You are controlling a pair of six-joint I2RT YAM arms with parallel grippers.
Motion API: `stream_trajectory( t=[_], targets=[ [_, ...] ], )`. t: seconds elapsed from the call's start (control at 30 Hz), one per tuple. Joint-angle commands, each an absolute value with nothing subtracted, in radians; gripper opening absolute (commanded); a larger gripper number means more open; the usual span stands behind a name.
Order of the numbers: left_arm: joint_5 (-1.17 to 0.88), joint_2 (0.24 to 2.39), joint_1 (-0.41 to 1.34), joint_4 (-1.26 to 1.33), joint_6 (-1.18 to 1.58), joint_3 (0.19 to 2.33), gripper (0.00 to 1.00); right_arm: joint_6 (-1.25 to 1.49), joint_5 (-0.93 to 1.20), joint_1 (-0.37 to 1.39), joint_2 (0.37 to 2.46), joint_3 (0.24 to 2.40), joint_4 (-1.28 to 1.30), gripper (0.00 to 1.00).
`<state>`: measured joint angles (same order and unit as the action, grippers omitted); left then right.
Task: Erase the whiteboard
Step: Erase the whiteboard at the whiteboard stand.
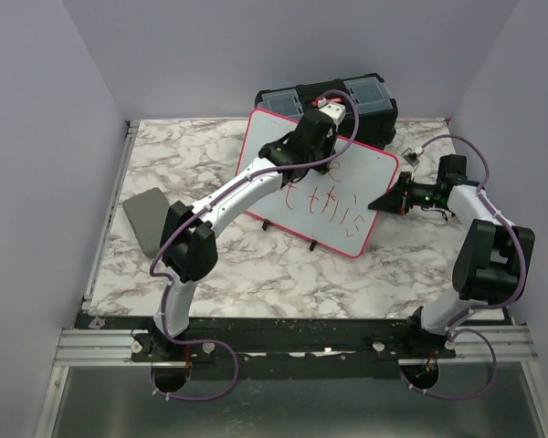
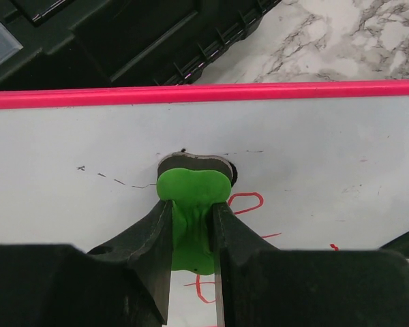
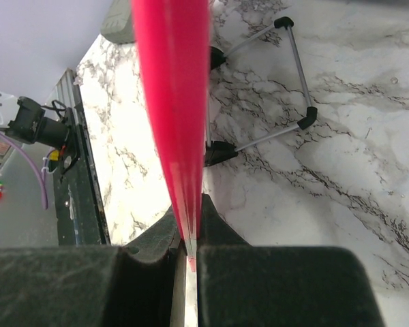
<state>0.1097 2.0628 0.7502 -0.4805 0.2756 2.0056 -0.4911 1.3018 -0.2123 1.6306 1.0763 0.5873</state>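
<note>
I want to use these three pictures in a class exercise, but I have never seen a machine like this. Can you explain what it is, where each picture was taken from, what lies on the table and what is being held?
These are two robot arms bolted at the near edge of a marble-patterned table. The wide picture comes from a fixed camera above and behind them; the other two come from small cameras on each wrist, looking along that arm's own fingers.

On the table stands a whiteboard with a pink rim and red writing, propped on thin wire legs. Behind it is a black toolbox, and on the left lies a flat grey pad.

The left gripper is shut on a small green eraser, pressed against the board's face. The right gripper is shut on the board's edge, apparently to steady it.
</note>
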Motion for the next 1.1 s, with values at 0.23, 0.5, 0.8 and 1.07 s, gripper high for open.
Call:
stream_trajectory(
  t=[0.23,0.5,0.8,1.07],
  targets=[
    [0.105,2.018,0.783,-0.372,0.211,1.798,0.0,-0.552,1.368,-0.204,1.602,1.109,0.592,0.01],
    [0.099,1.945,0.723,-0.337,0.145,1.671,0.0,-0.554,1.371,-0.203,1.604,1.111,0.594,0.01],
    [0.111,2.043,0.728,-0.439,0.216,1.955,0.0,-0.554,1.367,-0.204,1.606,1.111,0.595,0.01],
    [0.005,2.123,0.763,-0.431,0.278,2.084,0.0,-0.557,1.367,-0.204,1.606,1.111,0.597,0.01]
  ],
)
